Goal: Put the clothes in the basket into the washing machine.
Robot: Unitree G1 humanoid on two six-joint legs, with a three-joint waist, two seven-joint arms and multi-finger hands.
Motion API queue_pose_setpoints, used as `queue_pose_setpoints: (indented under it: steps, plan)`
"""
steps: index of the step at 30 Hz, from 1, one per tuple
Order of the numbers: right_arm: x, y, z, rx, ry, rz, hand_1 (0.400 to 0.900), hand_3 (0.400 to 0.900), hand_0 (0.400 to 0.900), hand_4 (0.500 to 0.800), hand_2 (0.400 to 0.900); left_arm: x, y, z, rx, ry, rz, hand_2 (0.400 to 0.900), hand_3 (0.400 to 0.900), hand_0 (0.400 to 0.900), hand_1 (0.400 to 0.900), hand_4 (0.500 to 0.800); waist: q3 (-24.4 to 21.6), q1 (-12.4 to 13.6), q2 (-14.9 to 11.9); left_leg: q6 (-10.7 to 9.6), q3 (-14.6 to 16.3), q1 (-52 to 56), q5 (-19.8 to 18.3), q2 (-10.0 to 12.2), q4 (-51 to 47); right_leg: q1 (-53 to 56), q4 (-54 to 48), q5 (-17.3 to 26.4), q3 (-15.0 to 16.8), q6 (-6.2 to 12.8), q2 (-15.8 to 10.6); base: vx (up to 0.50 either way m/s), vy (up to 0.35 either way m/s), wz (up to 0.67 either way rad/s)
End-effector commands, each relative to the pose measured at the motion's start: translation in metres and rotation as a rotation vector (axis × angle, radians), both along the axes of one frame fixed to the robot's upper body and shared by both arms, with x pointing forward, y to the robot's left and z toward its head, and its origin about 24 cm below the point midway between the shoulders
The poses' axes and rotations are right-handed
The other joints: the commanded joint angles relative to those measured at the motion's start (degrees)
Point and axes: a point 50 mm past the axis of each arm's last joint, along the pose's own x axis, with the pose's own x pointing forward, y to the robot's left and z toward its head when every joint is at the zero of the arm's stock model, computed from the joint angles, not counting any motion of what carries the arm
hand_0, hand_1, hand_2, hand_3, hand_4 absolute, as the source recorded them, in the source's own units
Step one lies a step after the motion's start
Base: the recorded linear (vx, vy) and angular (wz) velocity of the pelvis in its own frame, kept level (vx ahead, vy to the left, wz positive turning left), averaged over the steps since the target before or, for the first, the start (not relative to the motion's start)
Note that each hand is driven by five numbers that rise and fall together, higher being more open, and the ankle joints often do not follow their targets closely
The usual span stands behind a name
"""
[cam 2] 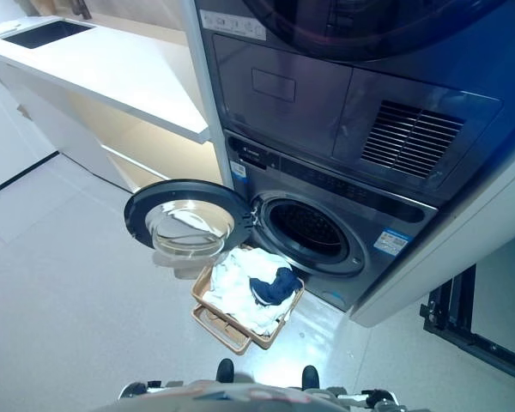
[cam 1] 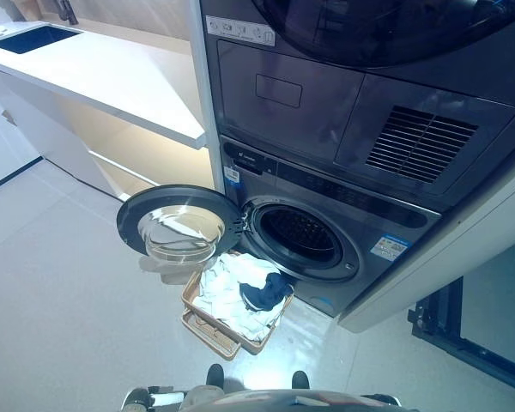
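Observation:
A tan wicker basket [cam 1: 208, 330] stands on the floor just in front of the washing machine [cam 1: 343, 202]. White clothes [cam 1: 227, 292] are heaped in it, with a dark blue garment [cam 1: 266, 294] on top at the right. The machine's round door [cam 1: 178, 225] is swung open to the left, and the dark drum opening [cam 1: 302, 234] shows no laundry inside. My left hand [cam 1: 139, 398] and right hand [cam 2: 376, 398] only peek in at the bottom edge, low and well short of the basket.
A second appliance with a vent grille [cam 1: 421, 142] is stacked above the washer. A white counter [cam 1: 112, 77] with a sink [cam 1: 34, 37] runs along the left. A black frame [cam 1: 446, 330] stands at the right. Pale floor [cam 1: 60, 300] lies left of the basket.

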Motion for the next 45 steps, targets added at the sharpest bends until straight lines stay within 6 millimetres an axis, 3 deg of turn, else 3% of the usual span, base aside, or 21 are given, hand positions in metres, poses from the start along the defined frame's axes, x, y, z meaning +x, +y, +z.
queue_pose_setpoints:
  steps: [1, 8, 9, 10, 13, 14, 19, 23, 24, 28, 29, 30, 32, 35, 37, 39, 41, 42, 45]
  plan:
    - [0.021, -0.013, 0.007, -0.048, -0.046, 0.016, 0.9, 0.9, 0.9, 0.8, 0.9, 0.018, -0.001, 0.003, 0.016, -0.045, 0.005, 0.9, 0.9, 0.9, 0.9, 0.8, 3.1, 0.24, 2.69, 3.74, -3.32, 0.02, -5.6, -2.65, 0.23, 5.62, 0.36, -1.11, -1.56, -4.84, 5.28, 0.0, 0.0, 0.0]
    - [0.028, -0.017, 0.01, -0.067, -0.066, 0.049, 0.9, 0.9, 0.9, 0.8, 0.9, 0.013, -0.001, 0.001, 0.012, -0.026, 0.015, 0.9, 0.9, 0.9, 0.9, 0.8, 3.74, 0.5, 2.5, 3.8, -3.46, -0.32, -5.5, -2.72, 0.23, 5.45, 0.36, -1.11, -1.66, -4.82, 5.34, 0.0, -0.001, 0.0]
    - [0.043, -0.023, 0.015, -0.094, -0.102, 0.088, 0.9, 0.9, 0.9, 0.8, 0.9, 0.015, 0.001, 0.002, 0.02, -0.033, 0.017, 0.9, 0.9, 0.9, 0.9, 0.8, 4.26, 0.82, 2.47, 3.86, -3.54, -0.66, -5.37, -2.78, 0.23, 5.26, 0.36, -1.12, -1.75, -4.77, 5.38, -0.01, -0.004, 0.04]
    - [0.043, -0.023, 0.015, -0.094, -0.102, 0.088, 0.9, 0.9, 0.9, 0.8, 0.9, 0.015, 0.001, 0.002, 0.02, -0.033, 0.017, 0.9, 0.9, 0.9, 0.9, 0.8, 4.28, 0.8, 2.47, 3.86, -3.55, -0.66, -5.36, -2.79, 0.23, 5.27, 0.36, -1.12, -1.76, -4.77, 5.38, -0.02, -0.002, 0.05]
    - [0.087, -0.031, 0.032, -0.18, -0.18, 0.319, 0.9, 0.9, 0.9, 0.8, 0.9, 0.025, 0.007, 0.006, 0.038, -0.064, 0.004, 0.9, 0.9, 0.9, 0.9, 0.8, 6.69, 1.81, 2.46, 3.85, -3.63, -1.63, -4.63, -2.72, 0.23, 4.85, 0.36, -1.12, -2.15, -4.66, 5.44, -0.04, -0.008, 0.06]
    - [0.087, -0.031, 0.032, -0.18, -0.18, 0.319, 0.9, 0.9, 0.9, 0.8, 0.9, 0.025, 0.007, 0.006, 0.038, -0.065, 0.004, 0.9, 0.9, 0.9, 0.9, 0.8, 6.75, 1.76, 2.47, 3.85, -3.65, -1.59, -4.63, -2.73, 0.23, 4.89, 0.36, -1.13, -2.17, -4.66, 5.44, -0.05, -0.01, 0.06]
    - [0.137, -0.042, 0.061, -0.301, -0.263, 0.572, 0.9, 0.9, 0.9, 0.8, 0.9, 0.035, 0.008, 0.009, 0.038, -0.103, -0.003, 0.9, 0.9, 0.9, 0.9, 0.8, 10.99, 2.54, 2.56, 3.84, -3.17, -3.06, -3.65, -2.45, 0.23, 3.98, 0.36, -1.11, -2.78, -4.47, 5.39, -0.06, -0.015, 0.06]
    - [0.156, -0.039, 0.07, -0.333, -0.29, 0.64, 0.9, 0.9, 0.9, 0.8, 0.9, 0.041, 0.005, 0.01, 0.031, -0.117, 0.006, 0.9, 0.9, 0.9, 0.9, 0.8, 13.3, 2.97, 2.37, 3.76, -2.89, -3.88, -3.03, -2.27, 0.23, 3.35, 0.36, -0.94, -3.09, -4.34, 5.37, -0.04, -0.017, 0.04]
    - [0.176, -0.035, 0.082, -0.375, -0.328, 0.717, 0.9, 0.9, 0.9, 0.8, 0.9, 0.045, 0.003, 0.01, 0.027, -0.129, 0.015, 0.9, 0.9, 0.9, 0.9, 0.8, 15.48, 3.55, 2.28, 3.72, -2.82, -5.27, -2.64, -2.26, 1.02, 2.69, 0.36, -0.77, -3.23, -4.21, 5.33, -0.1, -0.023, 0.03]
    - [0.205, -0.027, 0.103, -0.437, -0.407, 0.833, 0.9, 0.9, 0.9, 0.8, 0.9, 0.052, 0.001, 0.012, 0.022, -0.163, 0.038, 0.9, 0.9, 0.9, 0.9, 0.8, 20.19, 3.96, 2.48, 3.46, -2.93, -8.17, -2.43, -2.21, 3.59, 1.07, 1.6, -0.15, -3.53, -3.88, 5.3, -0.1, -0.009, 0.05]
    - [0.333, 0.022, 0.255, -0.693, -0.783, 0.972, 0.9, 0.9, 0.9, 0.8, 0.9, 0.049, 0.011, 0.014, 0.078, -0.141, -0.009, 0.9, 0.9, 0.9, 0.9, 0.8, 20.55, 5.95, 2.46, 3.42, -3.58, -8.64, -2.46, -2.73, 3.95, 1.15, 1.91, 0.04, -3.29, -4.13, 5.37, 0.0, 0.0, 0.0]
    - [0.328, 0.036, 0.269, -0.675, -0.915, 1.098, 0.9, 0.9, 0.9, 0.8, 0.9, 0.05, 0.008, 0.014, 0.035, -0.175, 0.044, 0.9, 0.9, 0.9, 0.9, 0.8, 21.88, 5.65, 2.2, 3.36, -3.2, -8.59, -2.76, -2.33, 4.45, 0.53, 3.39, 0.12, -2.86, -3.91, 5.81, -0.03, 0.017, -0.06]
    - [0.33, 0.015, 0.28, -0.668, -0.92, 0.996, 0.9, 0.9, 0.9, 0.8, 0.9, 0.047, 0.005, 0.012, 0.022, -0.165, 0.095, 0.9, 0.9, 0.9, 0.9, 0.8, 24.27, 5.64, 2.07, 3.15, -2.9, -9.01, -2.5, -1.97, 5.36, -0.48, 5.24, 0.66, -2.42, -3.35, 6.12, -0.07, 0.02, -0.12]
    - [0.318, -0.024, 0.254, -0.723, -0.738, 0.896, 0.9, 0.9, 0.9, 0.8, 0.9, 0.049, -0.013, 0.008, -0.024, -0.153, 0.05, 0.9, 0.9, 0.9, 0.9, 0.8, 26.61, 6.91, 3.4, 2.79, -3.3, -11.51, -2.28, -2.0, 7.87, -2.13, 7.25, 0.44, -3.33, -2.7, 5.65, -0.03, 0.033, 0.1]
    - [0.314, -0.036, 0.251, -0.793, -0.631, 0.856, 0.9, 0.9, 0.9, 0.8, 0.9, 0.056, -0.017, 0.009, -0.025, -0.163, 0.015, 0.9, 0.9, 0.9, 0.9, 0.8, 27.14, 8.09, 4.99, 2.65, -3.26, -13.49, -1.97, -1.78, 9.25, -3.8, 8.45, 0.32, -3.78, -2.23, 5.26, -0.02, 0.063, 0.2]
    - [0.319, -0.014, 0.243, -0.777, -0.664, 0.904, 0.9, 0.9, 0.9, 0.8, 0.9, 0.064, -0.015, 0.012, -0.018, -0.191, 0.017, 0.9, 0.9, 0.9, 0.9, 0.8, 27.15, 8.1, 5.46, 2.63, -2.87, -15.18, -1.98, -1.3, 9.92, -5.87, 9.6, 0.3, -3.67, -1.92, 5.22, 0.0, 0.056, 0.11]
    - [0.318, -0.015, 0.242, -0.787, -0.649, 0.894, 0.9, 0.9, 0.9, 0.8, 0.9, 0.068, -0.015, 0.013, -0.01, -0.201, 0.014, 0.9, 0.9, 0.9, 0.9, 0.8, 27.15, 8.19, 5.69, 2.56, -2.85, -16.47, -1.9, -1.19, 10.55, -6.99, 10.34, 0.29, -3.72, -1.79, 5.1, 0.0, 0.024, 0.14]
    - [0.322, -0.016, 0.253, -0.817, -0.644, 0.877, 0.9, 0.9, 0.9, 0.8, 0.9, 0.074, -0.015, 0.015, -0.004, -0.221, 0.013, 0.9, 0.9, 0.9, 0.9, 0.8, 27.15, 9.05, 6.34, 2.52, -3.02, -18.18, -1.7, -1.11, 11.35, -8.74, 11.89, 0.36, -4.0, -1.55, 4.93, 0.01, 0.023, 0.18]
    - [0.324, -0.019, 0.26, -0.825, -0.651, 0.853, 0.9, 0.9, 0.9, 0.8, 0.9, 0.076, -0.014, 0.017, 0.0, -0.244, 0.02, 0.9, 0.9, 0.9, 0.9, 0.8, 27.15, 10.21, 6.85, 2.41, -3.16, -20.4, -1.52, -0.97, 12.55, -10.71, 13.39, 0.48, -4.24, -1.21, 4.78, 0.02, 0.021, 0.16]
